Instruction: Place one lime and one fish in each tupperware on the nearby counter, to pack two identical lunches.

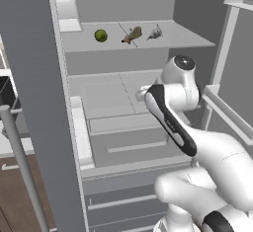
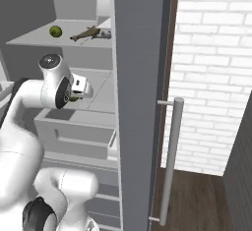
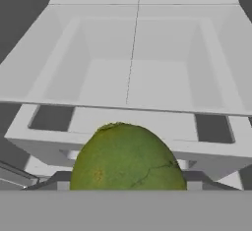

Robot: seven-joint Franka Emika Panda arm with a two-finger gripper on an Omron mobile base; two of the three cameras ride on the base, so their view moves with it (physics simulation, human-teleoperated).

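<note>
Grey fridge walls (image 1: pixel 29 78) stand all around me, with the door swung wide and a white brick wall (image 2: pixel 211 77) off at 3 o'clock in the right base view. Up on the top shelf (image 1: pixel 188 37) I see one lime (image 1: pixel 101 35), and just beside it at 3 o'clock lie the brown fish (image 1: pixel 132 34) and the grey fish (image 1: pixel 155 33), near each other but apart. My gripper (image 2: pixel 78 91) hangs lower, over the middle shelf (image 1: pixel 108 95), and in the hand view a second lime (image 3: pixel 127 157) sits big and green at 6 o'clock, right between the jaws. I think the jaws are closed on this lime, standing fairly wide because the ball is fat, though the tips are hidden behind it. Past it lies a white drawer bin (image 3: pixel 133 63), well apart. So I judge the step in hand is carrying the first lime out. Next I must pull the arm back out of the fridge without bumping the door, then drive to the counter and find a tupperware.
</note>
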